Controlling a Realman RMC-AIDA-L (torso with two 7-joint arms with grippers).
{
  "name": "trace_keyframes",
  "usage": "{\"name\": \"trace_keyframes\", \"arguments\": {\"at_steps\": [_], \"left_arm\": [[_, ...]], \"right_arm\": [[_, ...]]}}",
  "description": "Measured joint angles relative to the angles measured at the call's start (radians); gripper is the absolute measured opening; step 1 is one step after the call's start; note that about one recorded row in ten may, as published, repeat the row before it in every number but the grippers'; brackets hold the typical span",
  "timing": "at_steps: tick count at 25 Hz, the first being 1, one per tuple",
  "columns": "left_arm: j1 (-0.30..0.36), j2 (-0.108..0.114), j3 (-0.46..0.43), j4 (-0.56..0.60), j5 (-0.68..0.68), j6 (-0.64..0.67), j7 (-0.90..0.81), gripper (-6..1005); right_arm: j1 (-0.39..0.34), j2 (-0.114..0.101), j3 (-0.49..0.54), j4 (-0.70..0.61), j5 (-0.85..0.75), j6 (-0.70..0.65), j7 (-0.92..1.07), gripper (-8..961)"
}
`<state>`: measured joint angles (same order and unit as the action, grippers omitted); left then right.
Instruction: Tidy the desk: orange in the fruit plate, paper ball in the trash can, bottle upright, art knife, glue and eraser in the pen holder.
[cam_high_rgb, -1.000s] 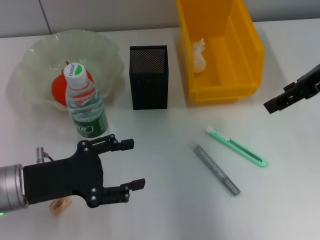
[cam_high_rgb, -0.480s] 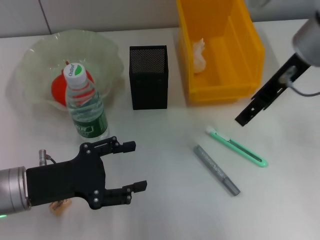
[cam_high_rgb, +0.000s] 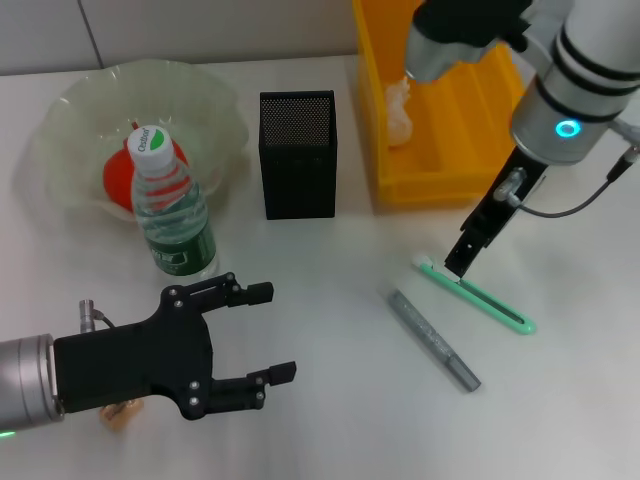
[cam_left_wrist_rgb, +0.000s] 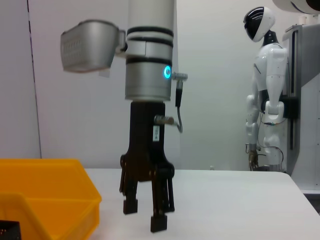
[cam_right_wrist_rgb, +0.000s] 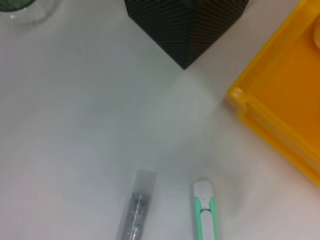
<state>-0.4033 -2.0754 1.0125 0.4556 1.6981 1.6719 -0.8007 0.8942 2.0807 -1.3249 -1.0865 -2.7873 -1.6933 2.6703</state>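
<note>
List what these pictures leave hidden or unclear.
- Eraser: head view, mostly hidden under the left gripper.
- Orange: head view, partly covered by the bottle.
- Art knife: right wrist view, cut off by the picture's edge.
- Right gripper: head view, its tips mask whether it touches the knife.

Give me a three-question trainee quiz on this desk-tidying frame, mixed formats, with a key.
1. True or false: the bottle is standing upright.
2. Which item is the right gripper directly above? A) art knife B) glue C) eraser
3. Fill in: the paper ball lies inside the ____.

Key
1. True; it stands in front of the fruit plate that holds the orange.
2. A
3. trash can
</note>
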Motion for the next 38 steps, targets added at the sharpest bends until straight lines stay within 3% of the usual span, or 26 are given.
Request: {"name": "trace_keyframes", "arguments": {"at_steps": [10,20,31,36,38], "left_arm": [[-0.001,0.0,0.0,-0.002,0.0,-0.006,0.009,787],[-0.003,0.0,0.001,-0.002,0.0,-0.009,0.009,787],[-0.005,0.0,0.002,-0.006,0.0,-0.011,0.009,786],[-0.009,0.0,0.002,-0.016,0.001,-0.011,0.009,786],[-0.009,0.0,0.002,-0.017,0.002,-0.011,0.009,786]], "right_arm": [[0.014,0.006,-0.016,0.116,0.03,0.113,0.006,812],[0.016,0.007,-0.09,0.153,0.033,0.177,0.019,778],[0.019,0.007,-0.096,0.178,0.059,0.201,0.02,741],[0.017,0.007,-0.11,0.194,0.074,0.215,0.02,598],[0.018,0.007,-0.117,0.208,0.087,0.224,0.02,587]]}}
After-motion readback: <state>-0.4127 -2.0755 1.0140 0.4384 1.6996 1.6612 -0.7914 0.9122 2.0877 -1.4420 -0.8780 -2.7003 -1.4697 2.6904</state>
